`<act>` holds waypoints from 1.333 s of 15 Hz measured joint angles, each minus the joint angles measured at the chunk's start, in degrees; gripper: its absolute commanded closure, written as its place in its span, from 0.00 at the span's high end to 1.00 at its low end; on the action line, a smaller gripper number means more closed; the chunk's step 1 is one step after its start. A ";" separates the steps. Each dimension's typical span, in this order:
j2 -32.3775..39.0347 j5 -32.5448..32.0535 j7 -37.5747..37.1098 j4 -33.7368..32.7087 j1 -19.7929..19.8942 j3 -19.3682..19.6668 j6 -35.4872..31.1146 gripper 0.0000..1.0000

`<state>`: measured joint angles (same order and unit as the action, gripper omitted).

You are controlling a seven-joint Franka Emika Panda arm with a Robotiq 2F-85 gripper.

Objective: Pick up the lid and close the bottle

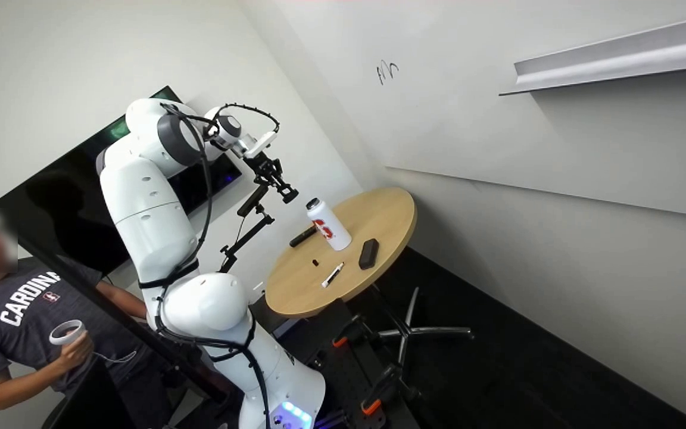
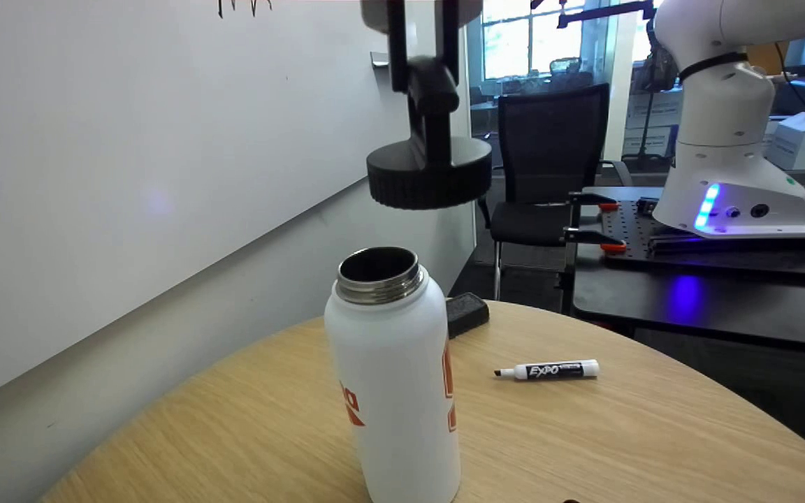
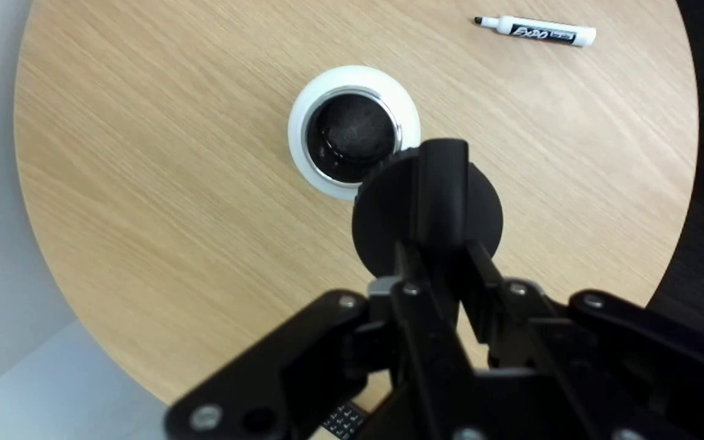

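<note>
Claw (image 3: 442,255) around partly hidden lid handle (image 3: 442,186)

"What's around you?"

"In an exterior view I see a whiteboard (image 2: 165,140) on the left, a black office chair (image 2: 549,161) at the far side and a bright window (image 2: 507,45) beyond it."

"And elsewhere?"

"In an exterior view I have black floor (image 1: 557,372) on the right, a round wood-topped table (image 1: 379,211) on metal legs (image 1: 438,330) in the middle, and a flat-screen television (image 1: 75,185) on the pale wall (image 1: 51,59) at left."
</note>
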<state>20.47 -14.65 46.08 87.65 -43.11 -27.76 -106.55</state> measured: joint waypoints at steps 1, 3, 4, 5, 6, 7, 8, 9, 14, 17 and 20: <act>0.30 -0.25 0.00 0.00 -0.03 0.12 -0.92 0.05; 0.84 -1.14 -0.01 0.03 -0.15 0.44 -2.93 0.05; 1.08 -1.72 -0.04 0.03 -0.20 0.62 -3.64 0.05; 1.28 -2.28 -0.12 0.03 -0.20 0.78 -3.88 0.05; 1.47 -2.58 -0.14 0.03 -0.19 1.01 -3.90 0.05; 1.63 -2.69 -0.16 0.04 -0.19 1.28 -3.90 0.05; 1.76 -2.70 -0.16 0.04 -0.19 1.61 -3.90 0.05; 1.88 -2.70 -0.16 0.05 -0.18 1.94 -3.90 0.05; 2.44 -2.75 -0.16 0.09 -0.08 3.15 -3.90 0.05; 3.04 -2.75 -0.16 0.12 -0.08 3.49 -3.91 0.05; 3.64 -2.75 -0.16 0.13 -0.07 3.55 -4.02 0.05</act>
<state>24.11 -17.40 45.92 87.78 -43.19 -24.20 -110.57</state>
